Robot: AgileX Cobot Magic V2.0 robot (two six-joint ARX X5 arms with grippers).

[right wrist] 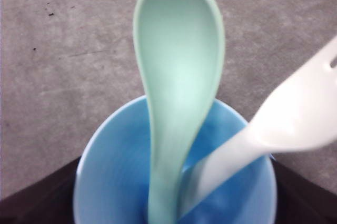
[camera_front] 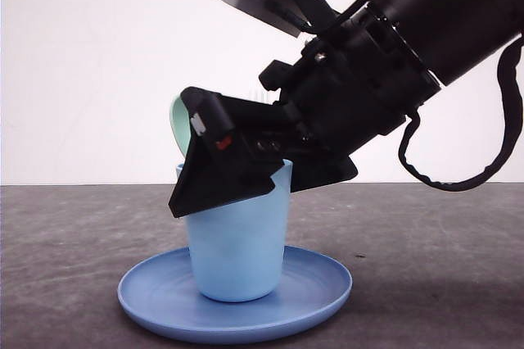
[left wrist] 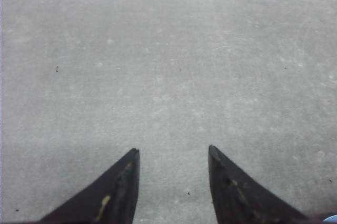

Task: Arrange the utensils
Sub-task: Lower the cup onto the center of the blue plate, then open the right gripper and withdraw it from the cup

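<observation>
In the front view the round blue plate (camera_front: 155, 304) sits nearest on the dark grey tabletop (camera_front: 65, 234), and the light blue cup (camera_front: 237, 255) stands upright on the middle of it. The right end effector (camera_front: 225, 177) reaches down from the upper right and covers the cup's rim and mouth, so this view gives little of what the cup holds: a sliver of the mint-green spoon (camera_front: 176, 124) shows at the far left of the black fingers, its bowl rising above the rim. Whether these fingers are spread or closed cannot be told, since only their outer side faces the camera.

The right wrist view looks straight into the cup (right wrist: 110, 176). There the spoon (right wrist: 176, 77) stands handle-down inside, oval bowl up, and the white fork (right wrist: 295, 113) leans beside it with its handle in the cup and its head out over the rim; its tines are cut off at the frame edge. Dark finger tips show at either side of the cup, touching neither utensil.

The left wrist view shows the left end effector (left wrist: 172, 153) with fingers wide apart and nothing between them, above bare tabletop (left wrist: 168, 66).
</observation>
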